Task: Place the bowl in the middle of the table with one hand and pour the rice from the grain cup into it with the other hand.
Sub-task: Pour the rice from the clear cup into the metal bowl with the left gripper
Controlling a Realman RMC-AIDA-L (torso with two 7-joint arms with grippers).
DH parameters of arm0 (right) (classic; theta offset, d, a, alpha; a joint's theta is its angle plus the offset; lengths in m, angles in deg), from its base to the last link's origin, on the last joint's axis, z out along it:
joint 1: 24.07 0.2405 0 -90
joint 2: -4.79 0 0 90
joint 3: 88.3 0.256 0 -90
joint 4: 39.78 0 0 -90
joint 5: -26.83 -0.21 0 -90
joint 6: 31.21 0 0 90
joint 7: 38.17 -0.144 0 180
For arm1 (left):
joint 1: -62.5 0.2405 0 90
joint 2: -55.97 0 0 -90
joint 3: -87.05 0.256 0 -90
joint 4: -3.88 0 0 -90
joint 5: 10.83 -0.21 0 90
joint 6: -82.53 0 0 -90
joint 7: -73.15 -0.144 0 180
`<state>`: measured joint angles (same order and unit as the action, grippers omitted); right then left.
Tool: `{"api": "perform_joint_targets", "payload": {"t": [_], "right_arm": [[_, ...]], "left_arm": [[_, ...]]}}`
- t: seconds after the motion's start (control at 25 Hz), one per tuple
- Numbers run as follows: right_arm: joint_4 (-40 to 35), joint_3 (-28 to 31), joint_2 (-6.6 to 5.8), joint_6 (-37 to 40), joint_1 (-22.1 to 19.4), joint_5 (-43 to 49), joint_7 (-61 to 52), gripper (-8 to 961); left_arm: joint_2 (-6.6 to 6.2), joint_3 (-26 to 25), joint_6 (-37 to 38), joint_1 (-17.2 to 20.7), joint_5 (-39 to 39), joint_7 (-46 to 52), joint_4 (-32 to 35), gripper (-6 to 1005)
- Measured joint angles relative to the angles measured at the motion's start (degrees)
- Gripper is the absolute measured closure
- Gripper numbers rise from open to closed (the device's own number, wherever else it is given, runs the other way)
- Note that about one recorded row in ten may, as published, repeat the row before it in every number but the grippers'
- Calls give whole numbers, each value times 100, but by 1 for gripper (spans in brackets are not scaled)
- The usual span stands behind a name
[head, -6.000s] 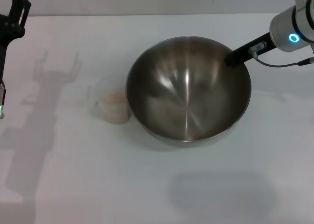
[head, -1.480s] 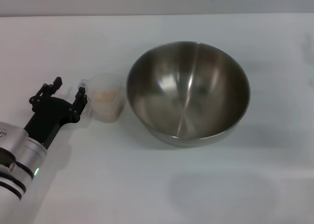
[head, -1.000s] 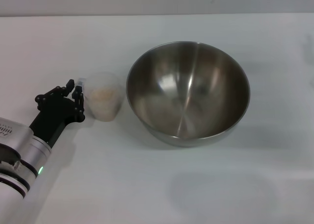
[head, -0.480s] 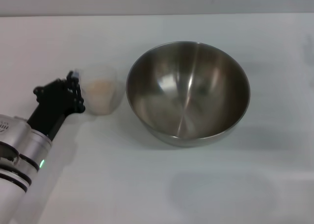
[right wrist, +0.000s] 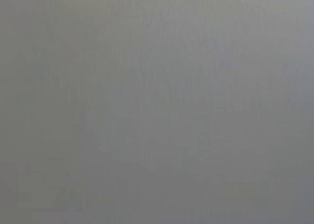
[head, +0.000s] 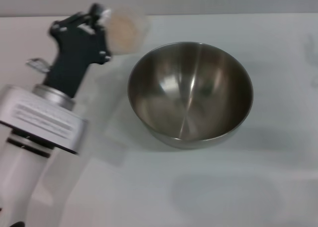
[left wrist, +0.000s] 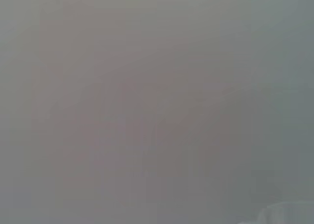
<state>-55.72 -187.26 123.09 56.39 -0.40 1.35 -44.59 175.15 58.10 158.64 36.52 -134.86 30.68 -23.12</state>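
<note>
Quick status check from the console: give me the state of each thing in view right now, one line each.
bowl: upright on the table, nothing inside it.
grain cup: lifted off the table, held by the left gripper, beside the bowl's rim and not yet over it.
rice: all in the cup, none poured.
left gripper: shut on the cup's side.
right gripper: out of sight.

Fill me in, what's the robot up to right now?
The left gripper holds the grain cup lifted off the table, up beside the bowl's far-left rim. The rice is in the cup; none shows in the bowl, which sits empty near the middle of the table. The right arm is out of view. Likely next is tipping the cup over the bowl.
</note>
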Motion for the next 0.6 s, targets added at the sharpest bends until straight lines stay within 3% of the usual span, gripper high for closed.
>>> {"api": "perform_joint_targets", "payload": {"t": [0.2, 0.6], "right_arm": [[-5, 0, -2, 4, 37, 0, 1, 483], [3, -4, 0, 4, 73, 8, 23, 478]], "left_arm": [[1, 247, -155, -290, -514, -1679, -24, 960], [0, 386, -581, -359, -1297, -4618, -227, 945]]}}
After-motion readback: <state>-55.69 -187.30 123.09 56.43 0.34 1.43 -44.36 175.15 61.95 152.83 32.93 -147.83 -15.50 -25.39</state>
